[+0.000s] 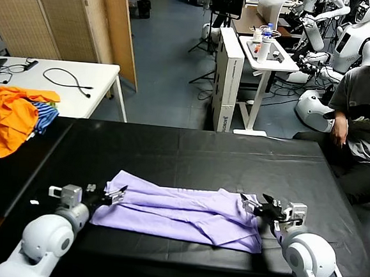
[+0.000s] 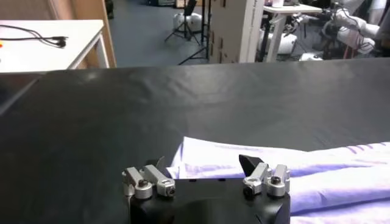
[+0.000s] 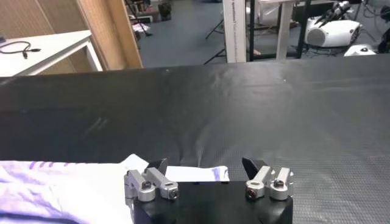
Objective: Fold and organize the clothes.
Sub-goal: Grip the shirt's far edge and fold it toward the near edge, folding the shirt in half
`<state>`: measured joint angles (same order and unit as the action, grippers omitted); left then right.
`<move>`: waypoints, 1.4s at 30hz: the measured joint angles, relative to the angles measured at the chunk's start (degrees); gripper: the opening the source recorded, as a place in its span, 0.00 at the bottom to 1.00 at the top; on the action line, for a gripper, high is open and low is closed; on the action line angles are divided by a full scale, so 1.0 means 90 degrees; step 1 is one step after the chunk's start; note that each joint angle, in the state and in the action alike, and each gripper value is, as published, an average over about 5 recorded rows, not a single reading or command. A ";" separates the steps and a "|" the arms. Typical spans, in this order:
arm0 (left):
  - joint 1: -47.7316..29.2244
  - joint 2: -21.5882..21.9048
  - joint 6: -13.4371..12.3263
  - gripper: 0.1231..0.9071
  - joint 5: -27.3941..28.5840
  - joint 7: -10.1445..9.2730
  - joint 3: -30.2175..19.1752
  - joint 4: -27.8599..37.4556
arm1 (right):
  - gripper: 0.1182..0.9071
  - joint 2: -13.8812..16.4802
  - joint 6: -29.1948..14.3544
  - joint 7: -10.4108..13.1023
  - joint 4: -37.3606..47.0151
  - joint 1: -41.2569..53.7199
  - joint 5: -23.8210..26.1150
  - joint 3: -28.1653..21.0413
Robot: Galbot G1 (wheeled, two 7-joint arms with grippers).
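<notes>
Lying on: the black table point(image 1: 190, 148), near its front edge, the lavender T-shirt point(image 1: 179, 215) is spread sideways in a long, folded strip with creases along its length.
Shirt ends: one end lies at the robot's left, the other at its right, where a corner drapes toward the table's front edge.
Left gripper point(image 1: 118, 194): low over the left end of the shirt, fingers spread wide, nothing between them; in the left wrist view point(image 2: 207, 165) the two dark fingertips point(image 2: 251, 163) stand apart just above the cloth's edge.
Right gripper point(image 1: 251, 203): at the right end of the shirt, fingers also wide apart and holding nothing; in the right wrist view point(image 3: 204, 165) a pale corner of the shirt point(image 3: 195, 173) lies between and just beyond the tips.
Shirt print: faint purple stripes show on the fabric in both wrist views point(image 2: 359, 149).
Side table point(image 1: 81, 72): white, at far left, carrying a black cable point(image 1: 68, 78).
Orange garments point(image 1: 10, 115): heaped at the left edge beside a blue-striped cloth point(image 1: 44, 116), well apart from the shirt.
Person point(image 1: 367, 101): seated at far right, beyond the table.
</notes>
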<state>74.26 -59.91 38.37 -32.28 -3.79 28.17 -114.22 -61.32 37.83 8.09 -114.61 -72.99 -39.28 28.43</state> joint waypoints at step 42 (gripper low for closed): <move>-0.0027 -0.0017 -0.0134 0.07 -0.0057 0.0089 0.0119 0.0277 | 1.00 0.0025 0.0008 -0.0003 0.0006 -0.0006 0.0019 -0.0010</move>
<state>74.01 -60.06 37.16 -32.79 -2.98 29.25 -111.73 -61.09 37.90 8.07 -114.55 -73.05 -39.10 28.34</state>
